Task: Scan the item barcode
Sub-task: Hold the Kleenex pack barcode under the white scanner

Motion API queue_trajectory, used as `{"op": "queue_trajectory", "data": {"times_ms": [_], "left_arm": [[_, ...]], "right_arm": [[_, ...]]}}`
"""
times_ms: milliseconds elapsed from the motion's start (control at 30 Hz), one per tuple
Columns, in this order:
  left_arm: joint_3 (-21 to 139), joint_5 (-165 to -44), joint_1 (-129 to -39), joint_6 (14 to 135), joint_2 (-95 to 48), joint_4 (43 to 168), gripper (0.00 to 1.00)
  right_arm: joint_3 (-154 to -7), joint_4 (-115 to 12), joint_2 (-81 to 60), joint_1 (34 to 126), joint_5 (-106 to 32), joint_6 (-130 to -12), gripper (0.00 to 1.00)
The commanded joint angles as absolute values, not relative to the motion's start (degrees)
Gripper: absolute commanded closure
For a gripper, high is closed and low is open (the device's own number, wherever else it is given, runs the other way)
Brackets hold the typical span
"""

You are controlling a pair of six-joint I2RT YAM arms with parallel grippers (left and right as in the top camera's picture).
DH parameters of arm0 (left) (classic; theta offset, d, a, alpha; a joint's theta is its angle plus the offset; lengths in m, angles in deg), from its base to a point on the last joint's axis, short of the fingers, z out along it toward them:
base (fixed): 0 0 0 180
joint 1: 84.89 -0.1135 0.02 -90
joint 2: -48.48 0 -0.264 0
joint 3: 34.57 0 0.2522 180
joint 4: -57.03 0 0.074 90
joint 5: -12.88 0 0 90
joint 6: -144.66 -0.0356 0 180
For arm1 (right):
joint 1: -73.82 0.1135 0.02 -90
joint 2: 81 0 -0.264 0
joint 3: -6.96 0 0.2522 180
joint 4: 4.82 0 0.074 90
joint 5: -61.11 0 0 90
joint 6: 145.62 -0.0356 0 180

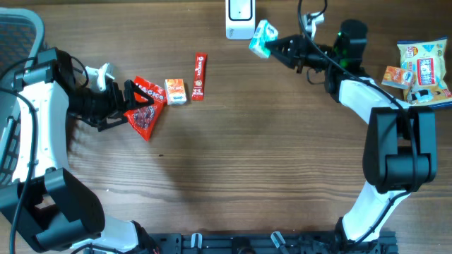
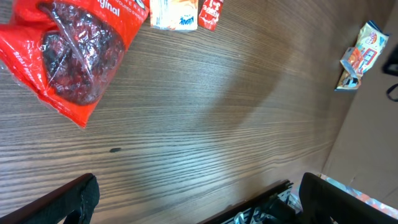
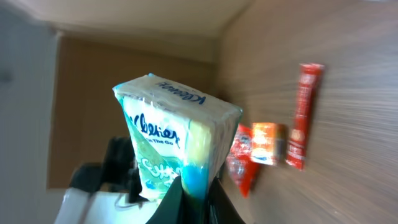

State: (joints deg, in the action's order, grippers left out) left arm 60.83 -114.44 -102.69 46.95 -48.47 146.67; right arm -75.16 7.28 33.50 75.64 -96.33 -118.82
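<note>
The item, a green and white tissue pack (image 1: 265, 37) (image 3: 171, 143), is pinched by its lower edge in my right gripper (image 1: 277, 45) (image 3: 194, 199), which is shut on it. The pack hangs above the table's back edge, just right of the white barcode scanner (image 1: 240, 19). My left gripper (image 1: 134, 104) (image 2: 199, 196) stands wide open at the left of the table with nothing between its fingers. A red bag of candies lies just ahead of it.
A small orange box (image 1: 175, 91) (image 2: 175, 14) and a red stick pack (image 1: 199, 76) (image 3: 301, 115) lie right of the red bag. Several snack packets (image 1: 422, 70) (image 2: 360, 56) sit at the far right edge. Bare wood fills the middle of the table (image 1: 268, 155).
</note>
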Motion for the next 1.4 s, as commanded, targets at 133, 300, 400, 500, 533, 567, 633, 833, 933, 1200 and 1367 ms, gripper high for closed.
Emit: {"op": "queue_trajectory", "data": {"times_ms": [133,300,400,500,533,567,633,833,933,1200,1367], "left_arm": [[61.1,-114.5,-102.7,46.1,-48.0,146.6,0.00],[61.1,-114.5,-102.7,46.1,-48.0,146.6,0.00],[61.1,-114.5,-102.7,46.1,-48.0,146.6,0.00],[61.1,-114.5,-102.7,46.1,-48.0,146.6,0.00],[61.1,-114.5,-102.7,46.1,-48.0,146.6,0.00],[61.1,-114.5,-102.7,46.1,-48.0,146.6,0.00],[61.1,-114.5,-102.7,46.1,-48.0,146.6,0.00],[61.1,-114.5,-102.7,46.1,-48.0,146.6,0.00],[61.1,-114.5,-102.7,46.1,-48.0,146.6,0.00],[61.1,-114.5,-102.7,46.1,-48.0,146.6,0.00],[61.1,-114.5,-102.7,46.1,-48.0,146.6,0.00]], "right_arm": [[-80.8,-32.0,28.8,77.1,-69.2,-82.8,0.95],[-93.2,-56.5,25.2,82.6,-27.6,-72.3,0.95],[-98.2,-60.7,25.3,88.6,-4.8,-67.6,0.96],[-99.6,-58.1,25.3,91.8,-3.6,-65.4,0.96],[-99.6,-56.1,25.3,92.8,-2.5,-64.1,0.96],[-99.6,-53.2,25.5,94.0,0.1,-62.6,0.96],[-99.6,-47.8,25.7,95.2,3.6,-58.5,0.95],[-99.6,-28.6,28.4,98.0,5.0,-37.1,0.95],[-99.6,-20.6,30.6,98.7,4.9,-29.4,0.95],[-99.6,-4.1,40.5,100.9,4.5,0.7,0.95],[-99.6,3.4,46.4,103.1,4.9,13.0,0.95]]}}
